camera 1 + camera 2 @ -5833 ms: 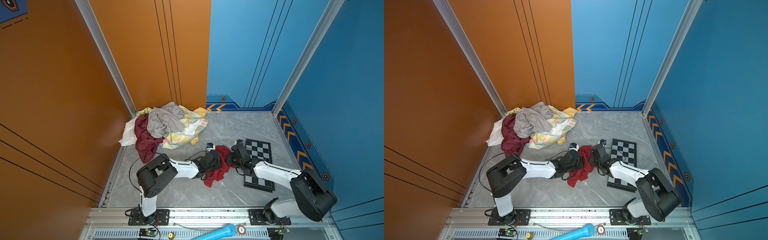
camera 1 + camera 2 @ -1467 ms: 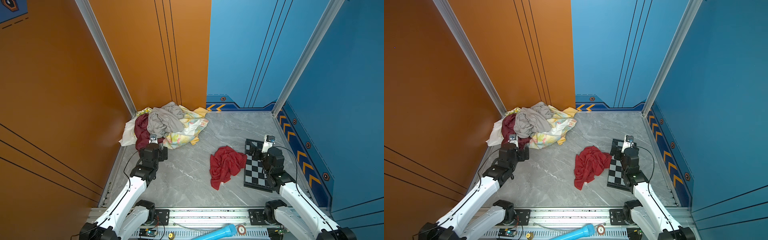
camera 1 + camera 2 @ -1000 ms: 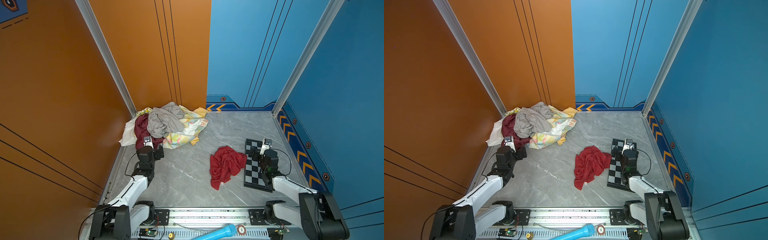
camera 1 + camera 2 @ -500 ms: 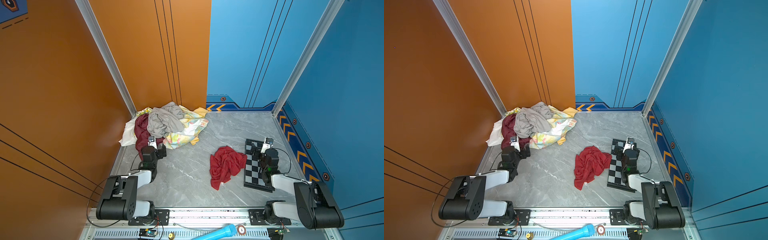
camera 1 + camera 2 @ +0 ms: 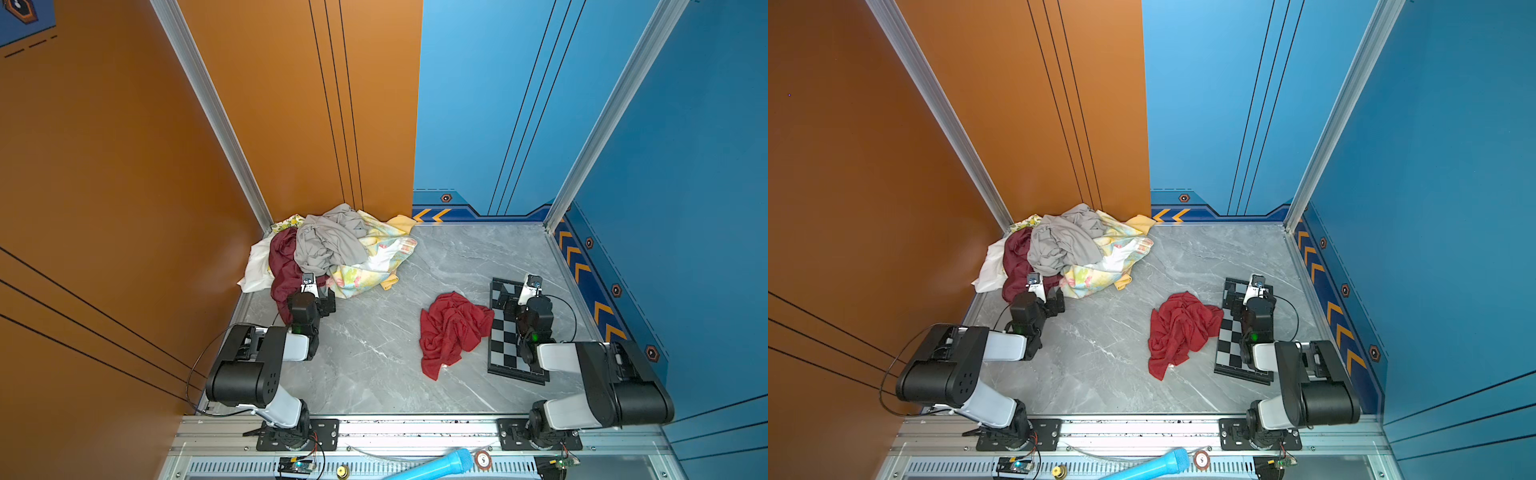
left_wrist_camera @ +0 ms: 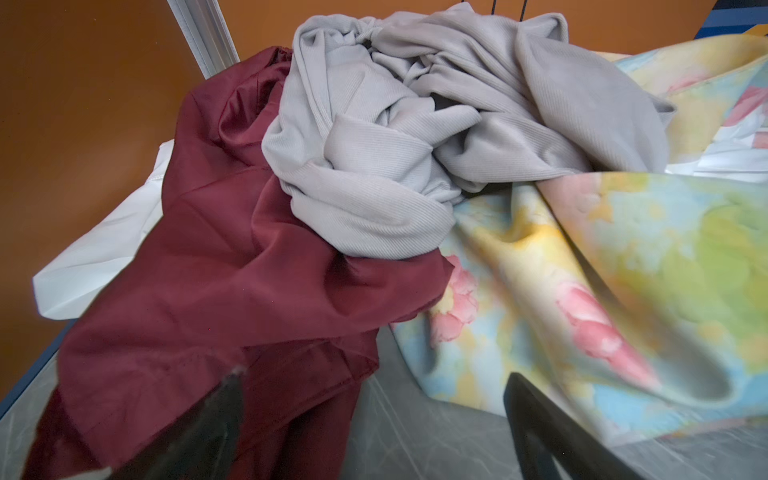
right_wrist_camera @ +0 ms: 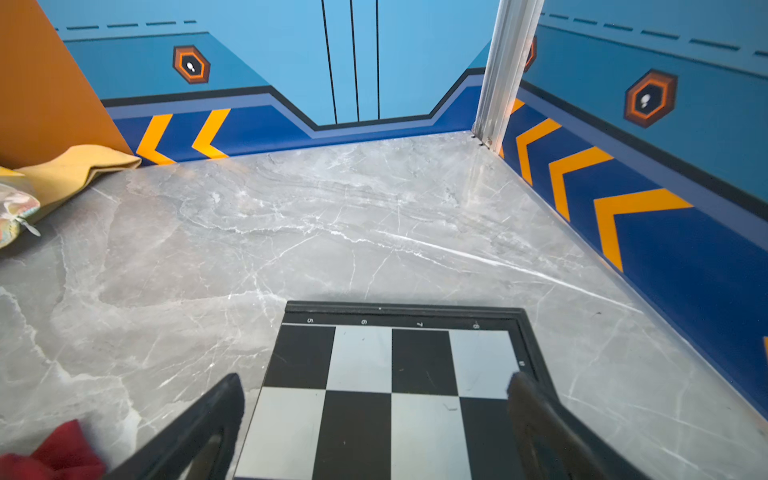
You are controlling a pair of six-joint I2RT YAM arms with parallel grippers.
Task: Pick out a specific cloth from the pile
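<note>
Grey marble desk (image 5: 365,365), walled in. The pile (image 5: 332,253) of grey, maroon, white and pastel floral cloths is heaped in a corner, well apart from the chessboard (image 5: 511,345). The red cloth (image 5: 451,332), the one wanted, lies crumpled on bare desk with one edge touching the chessboard's pile-facing side. It's clear of the heap, so it looks sorted out and the task near done, by my read. The right gripper (image 5: 513,297) sits low over the chessboard's far end, fingers (image 7: 199,424) wide apart, empty. The left gripper (image 5: 324,297) is far from the chessboard at the pile's near edge, fingers (image 6: 540,428) spread, holding nothing, facing maroon and floral folds. Both arms folded low, probably parked.
</note>
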